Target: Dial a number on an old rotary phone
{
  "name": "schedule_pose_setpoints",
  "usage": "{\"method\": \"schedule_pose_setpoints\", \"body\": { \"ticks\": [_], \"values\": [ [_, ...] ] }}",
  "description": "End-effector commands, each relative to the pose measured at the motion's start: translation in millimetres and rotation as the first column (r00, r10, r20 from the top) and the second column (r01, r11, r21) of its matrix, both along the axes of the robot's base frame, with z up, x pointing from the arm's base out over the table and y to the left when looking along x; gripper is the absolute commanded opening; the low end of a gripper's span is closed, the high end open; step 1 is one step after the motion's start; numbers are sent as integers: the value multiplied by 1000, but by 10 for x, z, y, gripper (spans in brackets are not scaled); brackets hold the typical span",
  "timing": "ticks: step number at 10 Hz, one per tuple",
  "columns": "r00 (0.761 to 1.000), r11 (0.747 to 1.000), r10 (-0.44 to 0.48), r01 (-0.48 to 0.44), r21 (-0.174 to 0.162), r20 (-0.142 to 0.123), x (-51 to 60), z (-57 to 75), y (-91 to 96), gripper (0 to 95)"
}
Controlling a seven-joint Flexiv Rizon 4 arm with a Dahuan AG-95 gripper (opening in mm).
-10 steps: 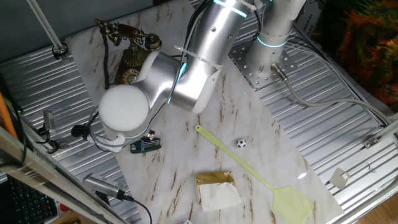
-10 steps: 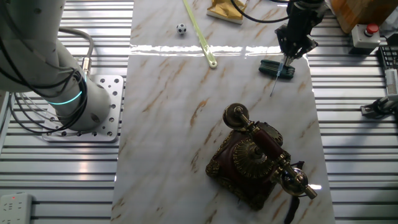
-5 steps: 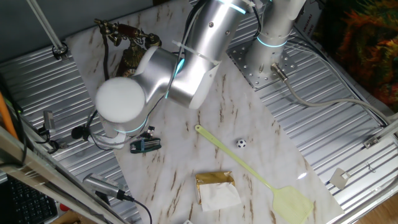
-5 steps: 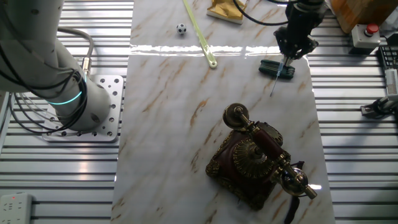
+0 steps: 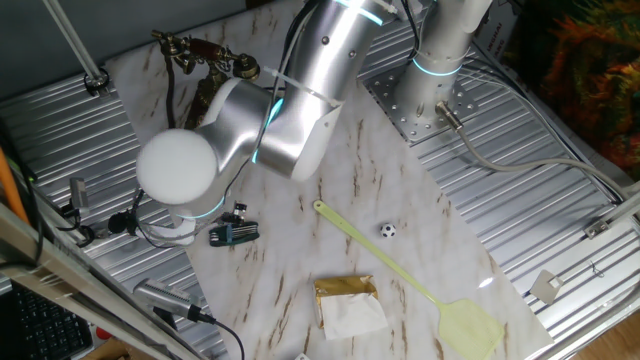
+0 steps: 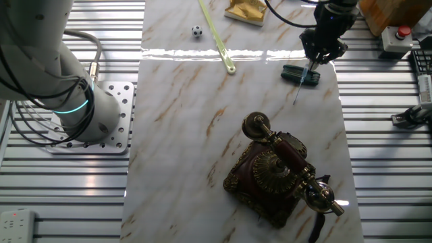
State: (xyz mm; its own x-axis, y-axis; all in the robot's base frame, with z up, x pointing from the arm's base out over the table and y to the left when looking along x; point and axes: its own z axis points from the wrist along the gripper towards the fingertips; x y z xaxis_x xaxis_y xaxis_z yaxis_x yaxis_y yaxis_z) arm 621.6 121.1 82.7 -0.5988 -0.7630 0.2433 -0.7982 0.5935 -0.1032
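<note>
Nothing dialled yet: my end effector (image 6: 322, 55), pinching a thin stick (image 6: 302, 84), hangs off to the side of the ornate brown-and-brass rotary phone (image 6: 278, 177) at lower right.

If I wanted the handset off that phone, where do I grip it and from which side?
Grip the handset at its dark middle bar, coming from above. It lies level across the phone cradle, its bulky brass ends overhang the base, and the middle looks slim enough for the gripper.
</note>
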Motion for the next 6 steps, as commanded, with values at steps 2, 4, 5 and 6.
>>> {"method": "schedule_pose_setpoints", "body": {
  "ticks": [2, 4, 5, 6],
  "values": [
    [1000, 1000, -16, 16, 2, 8, 13, -24, 71, 0],
    [1000, 1000, -16, 16, -1, 7, 13, -25, 73, 0],
    [1000, 1000, -16, 16, -2, 7, 13, -29, 83, 0],
    [1000, 1000, -17, 17, -1, 8, 12, -38, 104, 0]
  ]
}}
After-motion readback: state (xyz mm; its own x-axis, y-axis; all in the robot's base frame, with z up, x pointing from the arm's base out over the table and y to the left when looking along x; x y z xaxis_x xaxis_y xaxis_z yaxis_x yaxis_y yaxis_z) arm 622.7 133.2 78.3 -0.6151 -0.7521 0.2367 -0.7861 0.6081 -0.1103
